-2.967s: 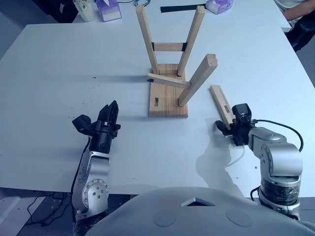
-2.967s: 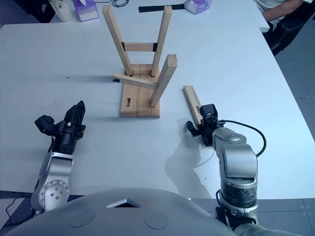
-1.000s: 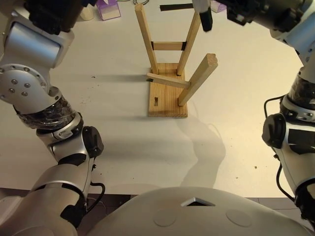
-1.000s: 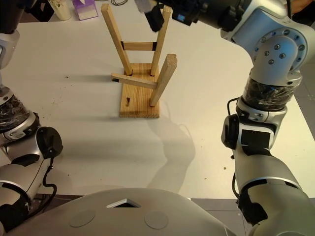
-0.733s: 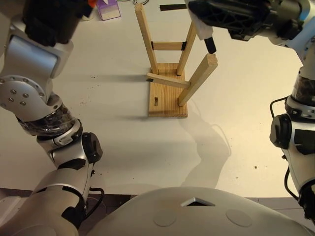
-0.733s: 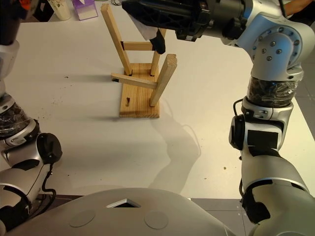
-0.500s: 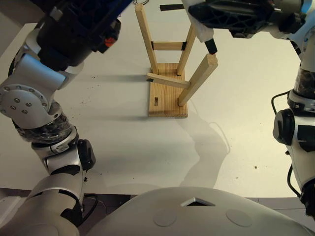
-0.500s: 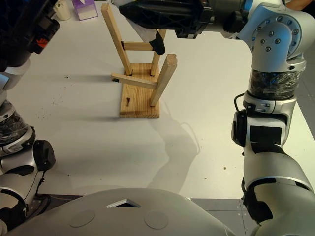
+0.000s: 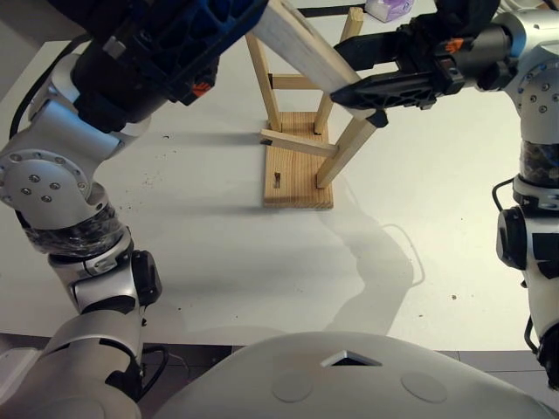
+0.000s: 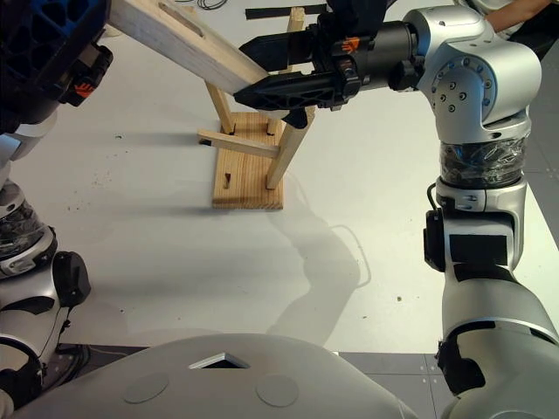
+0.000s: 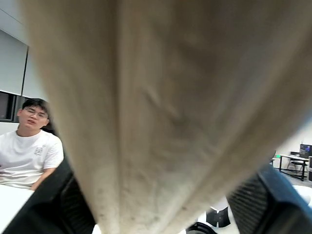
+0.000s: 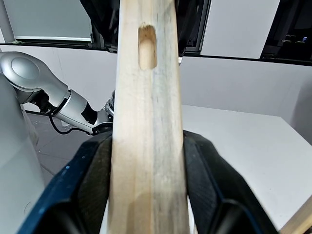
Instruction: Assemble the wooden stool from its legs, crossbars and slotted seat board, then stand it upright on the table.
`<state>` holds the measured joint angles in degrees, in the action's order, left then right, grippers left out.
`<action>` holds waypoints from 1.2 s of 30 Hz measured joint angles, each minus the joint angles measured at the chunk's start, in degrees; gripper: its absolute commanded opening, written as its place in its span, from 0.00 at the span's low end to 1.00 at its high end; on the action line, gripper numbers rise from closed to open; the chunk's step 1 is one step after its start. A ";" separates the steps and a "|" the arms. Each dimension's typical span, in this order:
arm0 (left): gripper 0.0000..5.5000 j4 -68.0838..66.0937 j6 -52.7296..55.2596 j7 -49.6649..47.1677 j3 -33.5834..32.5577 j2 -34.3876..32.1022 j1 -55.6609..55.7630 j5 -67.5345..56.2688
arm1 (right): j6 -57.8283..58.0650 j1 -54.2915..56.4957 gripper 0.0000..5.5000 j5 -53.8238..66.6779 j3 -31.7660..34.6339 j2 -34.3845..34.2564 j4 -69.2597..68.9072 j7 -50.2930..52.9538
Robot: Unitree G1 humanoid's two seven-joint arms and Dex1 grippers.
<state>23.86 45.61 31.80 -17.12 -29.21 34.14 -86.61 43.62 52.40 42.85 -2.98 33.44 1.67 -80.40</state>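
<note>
The slotted seat board [image 9: 297, 182] lies flat on the white table. Two legs [image 9: 262, 78] joined by a crossbar [image 9: 297, 82] stand up from it. A third leg [image 9: 345, 153] leans, with a low crossbar [image 9: 295, 142] running from it. Above them a loose wooden leg [image 9: 306, 52] slants through the air. My left gripper [image 9: 249, 13] is shut on its upper end and my right gripper [image 9: 365, 94] on its lower end. In the right wrist view the slotted leg [image 12: 146, 146] sits between black fingers [image 12: 95, 195]. The left wrist view has the leg [image 11: 165, 122] right up close.
The table [image 9: 175, 218] has open room in front and to both sides of the stool. A purple box [image 9: 389, 9] and a black strip [image 10: 271, 13] lie at the far edge. Dark specks [image 9: 157, 179] dot the left side.
Three seconds ago the loose leg lay on the table by my right gripper. Both arms have risen, and about two seconds ago the right gripper closed in, so the leg now spans both grippers.
</note>
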 measured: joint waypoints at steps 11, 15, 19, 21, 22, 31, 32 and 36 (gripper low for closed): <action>0.40 0.02 -3.40 1.87 0.80 -0.21 -1.09 4.45 | 0.85 -0.29 0.37 0.95 0.91 -0.21 0.73 0.28; 0.40 0.12 -4.46 1.93 0.73 -0.21 -1.37 5.77 | -3.10 -1.70 0.44 -0.30 0.90 -1.97 0.67 1.42; 0.40 -0.75 -5.15 1.90 -1.21 -1.12 -1.21 5.34 | -7.16 -2.27 0.53 -1.69 1.83 -2.35 0.68 3.32; 0.40 -0.84 -5.15 1.80 -2.71 -2.53 -0.78 3.98 | -7.25 -2.43 0.58 -1.35 3.21 -2.33 0.58 4.14; 0.40 -0.81 -5.14 1.72 -3.25 -3.03 -0.71 3.37 | -7.24 -2.42 0.62 -1.09 3.71 -2.25 0.56 4.49; 0.37 -5.60 -5.58 8.88 -13.96 -19.91 -0.64 7.74 | -9.35 -2.60 0.64 -1.23 13.50 1.34 3.28 12.08; 0.37 -6.81 -5.98 10.24 -14.98 -21.44 -0.77 9.06 | -9.66 -2.59 0.64 -1.18 14.57 1.77 3.32 12.66; 0.37 -13.29 -8.20 22.77 -16.52 -29.37 -6.88 20.29 | -12.26 -2.63 0.64 -1.43 17.45 2.95 3.84 15.52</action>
<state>10.57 37.41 54.57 -33.64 -58.58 27.27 -66.32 31.36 49.77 41.42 14.47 36.40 5.51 -64.87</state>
